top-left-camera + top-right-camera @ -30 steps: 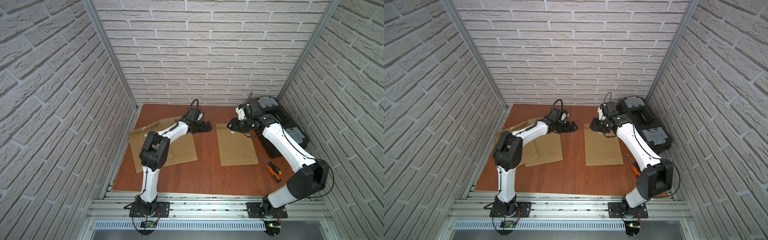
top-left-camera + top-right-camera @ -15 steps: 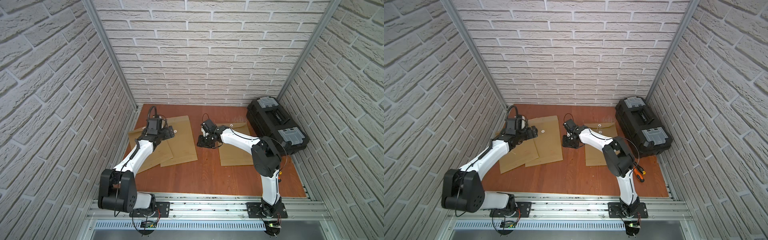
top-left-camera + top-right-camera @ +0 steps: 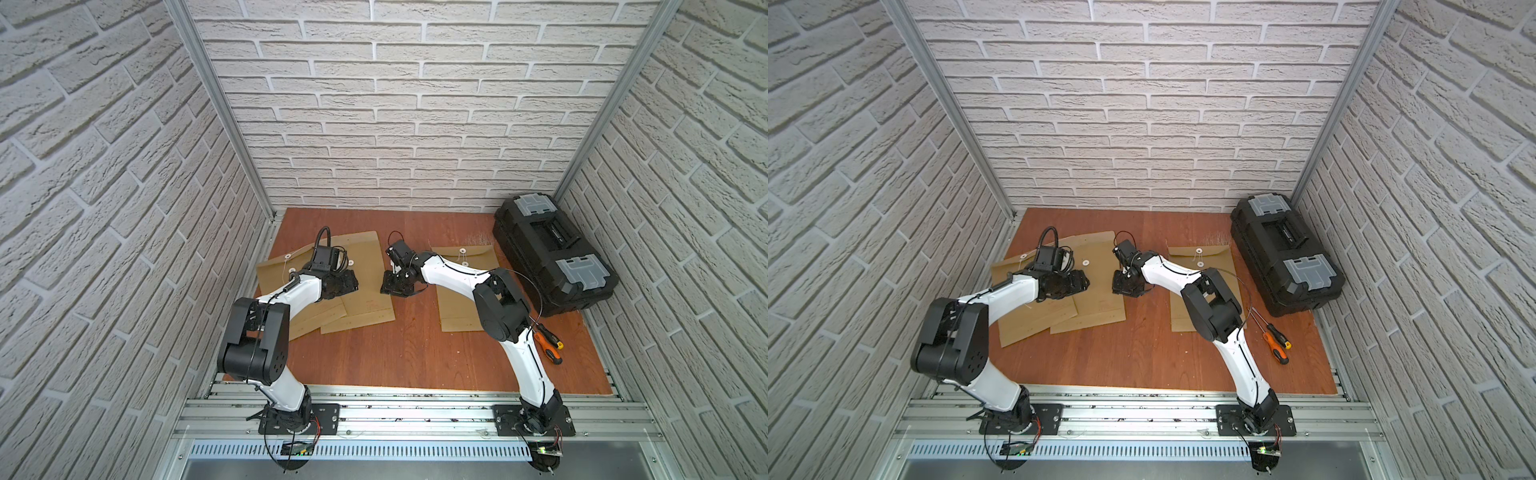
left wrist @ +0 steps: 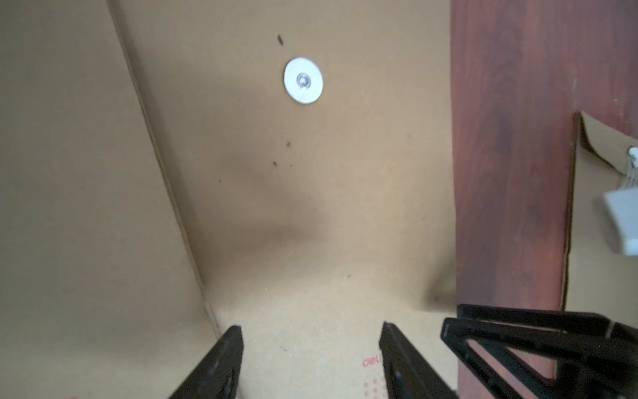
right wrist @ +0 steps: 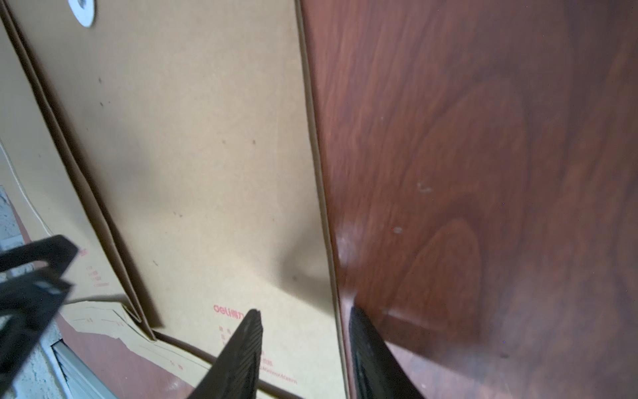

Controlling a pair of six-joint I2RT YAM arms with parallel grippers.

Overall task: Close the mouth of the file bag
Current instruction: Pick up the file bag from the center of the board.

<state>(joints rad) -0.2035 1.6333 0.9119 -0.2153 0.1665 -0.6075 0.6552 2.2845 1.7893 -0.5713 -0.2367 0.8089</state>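
Straddling file bag (image 5: 193,155) edge, right fingers (image 5: 243,355) parted

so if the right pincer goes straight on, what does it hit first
Probably the side edge of the middle kraft file bag: the right pincer points down astride it, one finger over paper, one over the wooden table. Height unclear.

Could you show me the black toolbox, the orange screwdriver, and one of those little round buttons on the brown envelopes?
black toolbox (image 3: 552,249): in a top view, the middle of its lid.
orange screwdriver (image 3: 549,351): in a top view, on its handle.
round button (image 4: 303,80): in the left wrist view, the centre of the white disc.
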